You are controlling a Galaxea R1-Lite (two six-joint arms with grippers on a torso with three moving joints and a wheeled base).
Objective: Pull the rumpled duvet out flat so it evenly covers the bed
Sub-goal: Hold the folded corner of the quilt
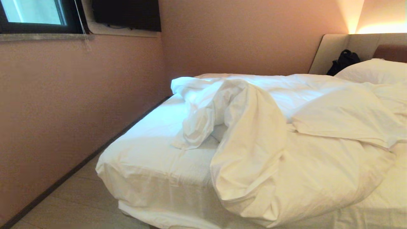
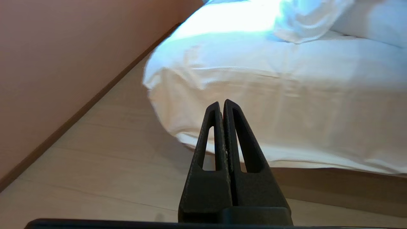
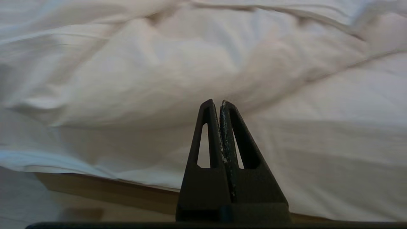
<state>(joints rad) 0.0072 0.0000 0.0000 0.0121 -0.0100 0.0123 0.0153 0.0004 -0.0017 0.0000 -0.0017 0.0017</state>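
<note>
The bed (image 1: 149,159) fills most of the room's right side, its near left corner bare down to the white mattress sheet, its right edge and near edge cut off from the head view. A strip of its brown wooden base (image 2: 334,184) shows under the overhanging sheet in the wrist views. The duvet (image 1: 270,165) lies bunched over the middle and right of the bed, one thick fold rolled up into a hump that spills over the near edge, a twisted tail (image 1: 197,111) trailing toward the far left. What lies under the hump is hidden. The peach wall (image 1: 63,111) runs along the left, with pale floor (image 1: 79,197) in the narrow gap beside the bed. At the far right a pillow (image 1: 375,71) rests against the beige headboard (image 1: 330,51), both partly cut off. A dark bag-like thing (image 1: 343,62) sits at the headboard; I cannot make out what it is. The left tool (image 2: 222,103) is clenched on nothing, hanging low before the bed's near left corner. The right tool (image 3: 216,103) is likewise clenched and empty, pointing at the duvet's near side without touching.
</note>
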